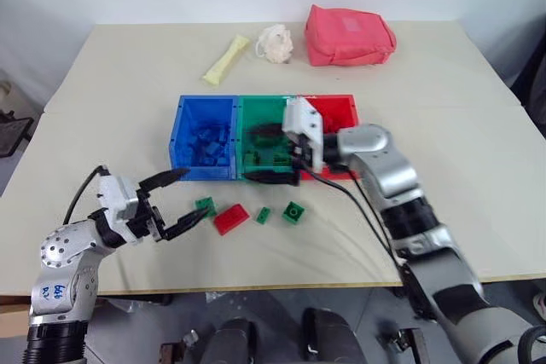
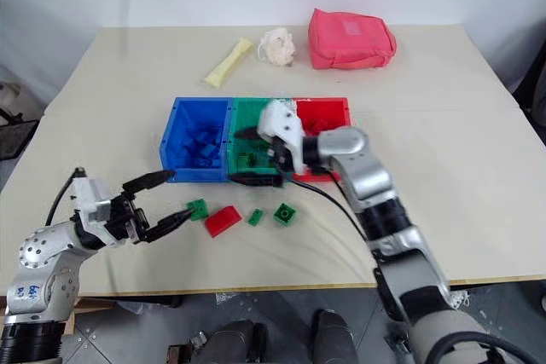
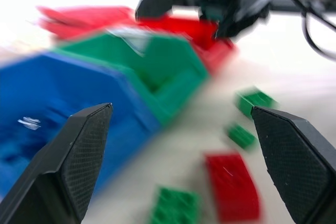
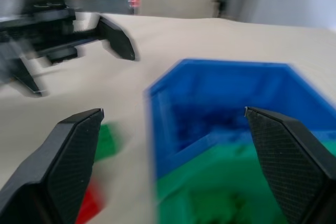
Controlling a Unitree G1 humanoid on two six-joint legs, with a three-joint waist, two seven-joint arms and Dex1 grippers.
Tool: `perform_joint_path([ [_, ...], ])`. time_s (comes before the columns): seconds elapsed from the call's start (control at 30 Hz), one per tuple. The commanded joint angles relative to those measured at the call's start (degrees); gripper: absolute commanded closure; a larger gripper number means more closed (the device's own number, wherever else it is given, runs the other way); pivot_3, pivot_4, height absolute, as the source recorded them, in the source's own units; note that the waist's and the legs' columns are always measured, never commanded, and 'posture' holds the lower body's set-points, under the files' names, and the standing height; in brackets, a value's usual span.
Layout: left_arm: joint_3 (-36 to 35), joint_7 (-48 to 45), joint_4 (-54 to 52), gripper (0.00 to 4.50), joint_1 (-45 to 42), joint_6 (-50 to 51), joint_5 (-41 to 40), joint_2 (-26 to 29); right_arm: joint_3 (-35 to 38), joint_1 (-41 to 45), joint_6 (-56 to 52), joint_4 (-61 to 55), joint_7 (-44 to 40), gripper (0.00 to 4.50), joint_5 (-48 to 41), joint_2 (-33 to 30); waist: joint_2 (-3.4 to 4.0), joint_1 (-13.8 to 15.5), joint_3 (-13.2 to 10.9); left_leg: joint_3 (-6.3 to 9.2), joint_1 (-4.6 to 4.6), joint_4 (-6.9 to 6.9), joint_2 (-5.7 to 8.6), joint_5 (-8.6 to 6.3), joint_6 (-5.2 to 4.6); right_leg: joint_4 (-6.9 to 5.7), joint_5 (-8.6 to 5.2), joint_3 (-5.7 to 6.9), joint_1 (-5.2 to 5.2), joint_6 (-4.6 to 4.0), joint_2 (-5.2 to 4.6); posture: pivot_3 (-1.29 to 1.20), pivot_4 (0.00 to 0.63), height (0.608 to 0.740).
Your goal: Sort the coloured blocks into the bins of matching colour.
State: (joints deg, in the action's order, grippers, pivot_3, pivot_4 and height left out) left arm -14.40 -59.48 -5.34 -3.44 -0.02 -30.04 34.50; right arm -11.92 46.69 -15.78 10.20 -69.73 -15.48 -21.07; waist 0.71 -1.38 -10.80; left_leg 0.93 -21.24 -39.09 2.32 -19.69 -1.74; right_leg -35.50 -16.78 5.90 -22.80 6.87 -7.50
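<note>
A staged indoor test area, probably a robotics lab. A plain beige desk [image 1: 478, 176] stands against a bare white wall on a grey floor, carrying a deliberate layout: three joined bins [image 1: 264, 138] in blue, green and red, small studded blocks [image 1: 231, 218], a yellow stick [image 1: 225, 60], a white puff [image 1: 275, 43] and a pink-red pouch [image 1: 350, 35]. The right wrist view shows a blurred doorway and shelf-like clutter beyond the desk.
</note>
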Motion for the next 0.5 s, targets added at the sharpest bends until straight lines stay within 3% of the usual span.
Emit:
perform_joint_path([
  [0.03,1.18,-2.26,-0.22,0.0,-0.17,-0.14,-0.02,0.95,2.7,-5.65,-3.15,-7.59,-6.44,0.02,-4.98,-7.06,0.0,0.25,0.0,0.01,0.0,0.0,0.01,-0.01,-0.02,0.06,0.0,0.01,0.05,0.0,-0.02,0.0,0.15,0.74],
  [0.27,2.69,-8.68,2.07,0.0,0.71,-2.05,0.42,3.36,9.41,-21.43,-4.68,-14.34,-9.16,0.02,-6.64,-23.25,0.02,0.68,-0.02,-0.08,-0.01,0.02,-0.14,-0.03,0.0,0.49,0.0,0.02,0.19,0.01,-0.11,0.0,0.15,0.74],
  [0.5,2.9,-12.4,4.36,0.0,0.15,-2.0,0.09,4.77,18.5,-33.81,-4.83,-16.45,-7.29,0.02,-7.08,-31.98,0.03,1.69,-0.02,-0.26,0.06,0.0,-0.23,-0.03,0.01,0.58,0.0,0.0,0.26,0.01,-0.1,0.0,0.15,0.74],
])
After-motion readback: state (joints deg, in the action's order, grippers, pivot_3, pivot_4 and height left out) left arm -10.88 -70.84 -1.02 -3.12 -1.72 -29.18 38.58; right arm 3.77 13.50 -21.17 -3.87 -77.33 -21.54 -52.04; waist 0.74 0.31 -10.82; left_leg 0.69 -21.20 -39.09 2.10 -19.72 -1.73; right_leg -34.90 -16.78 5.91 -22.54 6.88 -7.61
